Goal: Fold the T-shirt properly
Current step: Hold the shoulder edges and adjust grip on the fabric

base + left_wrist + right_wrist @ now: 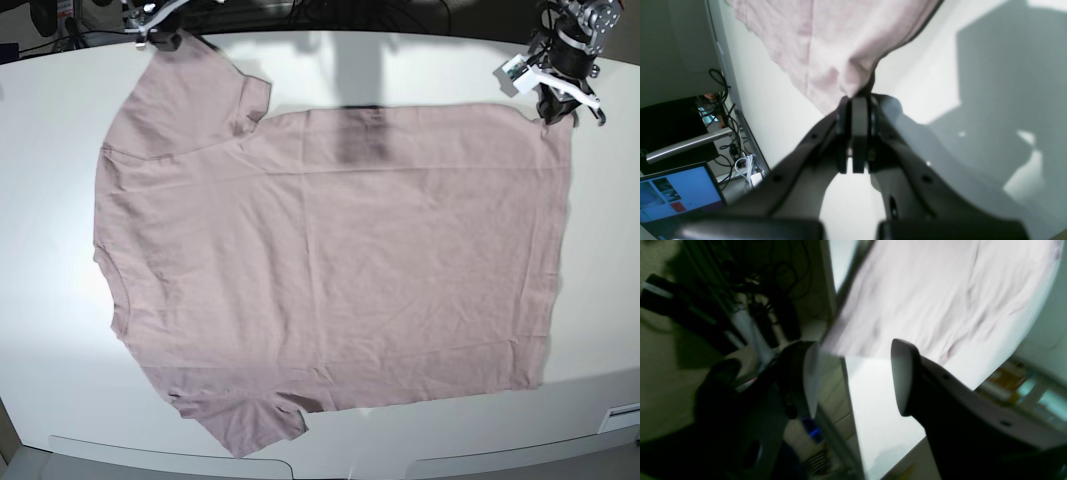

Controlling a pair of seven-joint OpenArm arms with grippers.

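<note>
No fold made yet. Shirt (330,260) spread flat across white table (50,330), one layer, neck toward base view's left edge, hem toward its right, both sleeves out. Left gripper (857,100) clamped tight on a far hem corner, cloth bunched between its tips. Right gripper (853,380) parted wide at table's far edge beside the far sleeve, nothing pinched between its fingers (903,373). Seemingly first step only: one corner secured, other not yet taken. Still to do, by judgement: fold sleeves in, then halve body, smooth.
</note>
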